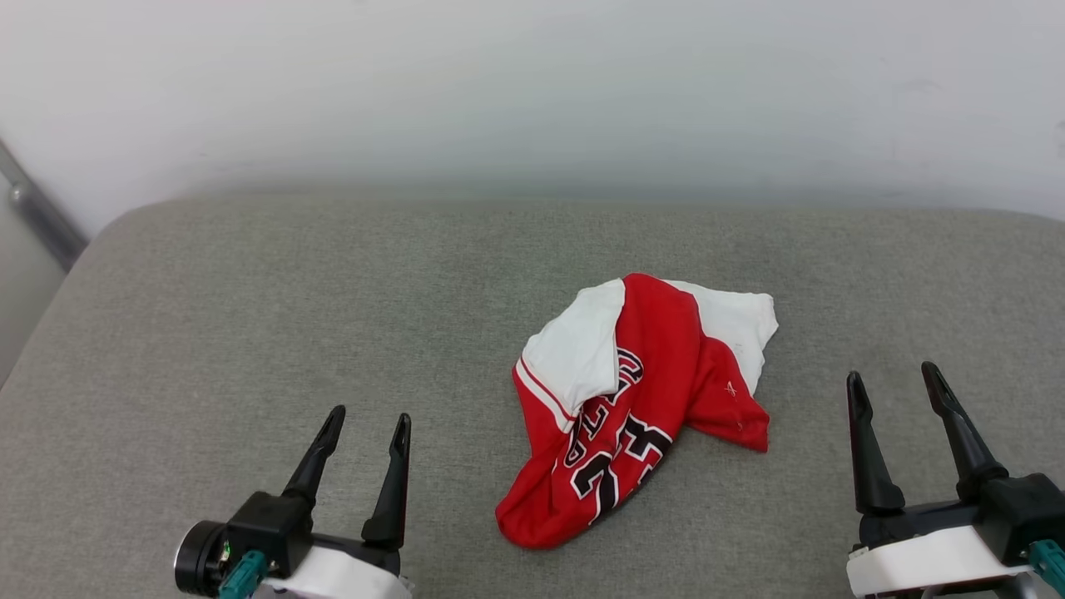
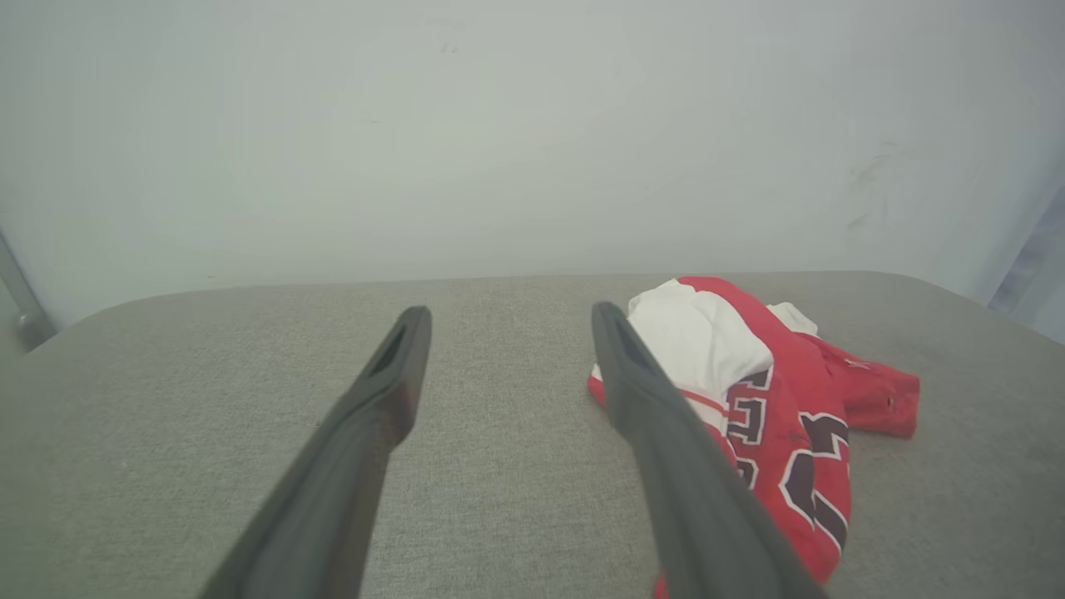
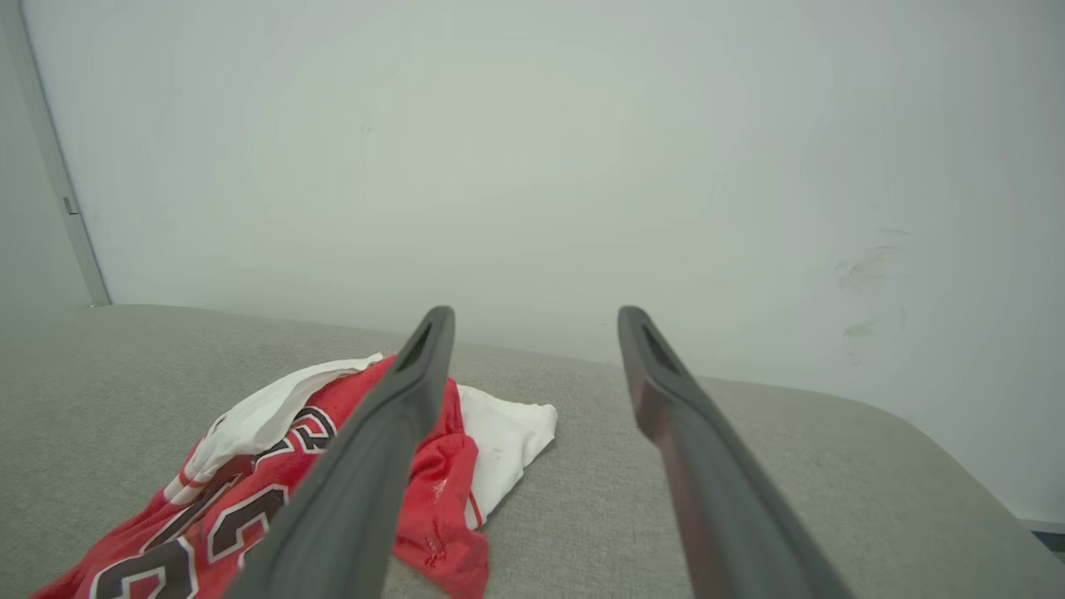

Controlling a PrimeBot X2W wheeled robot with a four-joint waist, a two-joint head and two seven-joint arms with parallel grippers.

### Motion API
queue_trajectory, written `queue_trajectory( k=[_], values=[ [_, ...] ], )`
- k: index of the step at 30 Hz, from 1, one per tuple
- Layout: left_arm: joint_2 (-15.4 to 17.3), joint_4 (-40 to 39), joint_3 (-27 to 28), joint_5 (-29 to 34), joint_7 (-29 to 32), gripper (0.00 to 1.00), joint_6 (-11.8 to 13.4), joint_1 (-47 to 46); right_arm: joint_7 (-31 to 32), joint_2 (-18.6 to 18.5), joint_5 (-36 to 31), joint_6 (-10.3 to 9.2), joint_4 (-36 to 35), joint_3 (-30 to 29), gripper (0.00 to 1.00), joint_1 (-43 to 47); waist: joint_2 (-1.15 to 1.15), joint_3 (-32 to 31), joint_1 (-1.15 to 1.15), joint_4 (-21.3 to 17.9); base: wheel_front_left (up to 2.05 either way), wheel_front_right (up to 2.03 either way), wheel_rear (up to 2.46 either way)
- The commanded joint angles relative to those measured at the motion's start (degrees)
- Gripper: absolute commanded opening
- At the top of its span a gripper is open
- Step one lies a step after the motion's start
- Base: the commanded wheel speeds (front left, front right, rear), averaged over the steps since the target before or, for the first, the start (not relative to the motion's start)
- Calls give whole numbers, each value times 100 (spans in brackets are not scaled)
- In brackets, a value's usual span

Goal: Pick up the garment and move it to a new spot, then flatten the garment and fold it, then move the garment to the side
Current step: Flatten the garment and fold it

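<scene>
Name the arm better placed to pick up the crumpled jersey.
Right, narrowly: the right end effector stands open and nearer the jersey than the left end effector, also open. Neither touches it.

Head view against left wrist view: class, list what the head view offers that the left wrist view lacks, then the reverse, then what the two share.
Head view: the right gripper, jaws open, to the right of the garment.
Left wrist view: a bluish strip at the right edge, past the end of the wall.
Shared: the left gripper, jaws open and empty; the crumpled red-and-white garment; the grey cushion it lies on; the pale wall behind.
</scene>
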Motion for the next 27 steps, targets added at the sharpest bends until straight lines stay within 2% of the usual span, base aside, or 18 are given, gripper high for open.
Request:
queue_trajectory(
  k=[1,3,5,8,11,16,19,23,27],
  values=[
    [-30,42,16,-42,-15,100,-74,-113,-11,11,-23,-4,-28,4,100,-16,0,53,0,-46,0,0,0],
    [-74,132,-29,-283,182,100,-287,-281,-11,11,-38,-4,-48,9,100,-54,0,138,0,-100,0,0,0],
    [59,89,-92,-380,580,100,-496,-647,-11,11,-61,-4,-72,4,100,-92,0,247,0,-141,0,0,0],
    [189,-59,-269,-543,1481,100,-693,-1257,-11,11,-113,-4,-114,-1,100,-176,0,462,0,-204,0,0,0],
    [383,-211,-567,-777,2722,100,-848,-2038,-11,10,-135,-4,-153,-29,100,-290,0,717,0,-274,0,0,0],
    [511,-313,-953,-1494,4704,100,-950,-3427,-11,10,-105,-4,-193,30,100,-494,0,1158,0,-473,0,0,0],
    [572,-138,-1165,-1902,5573,100,-969,-4136,-11,10,-57,-4,-160,68,100,-615,0,1353,0,-631,0,0,0],
    [765,98,-1667,-2312,6401,100,-974,-4781,-11,10,8,-4,-124,145,100,-731,0,1581,0,-847,0,0,0],
    [889,419,-2082,-2451,6690,100,-977,-5174,-11,10,72,-4,-123,191,100,-827,0,1734,0,-1026,0,0,0]
  ],
)
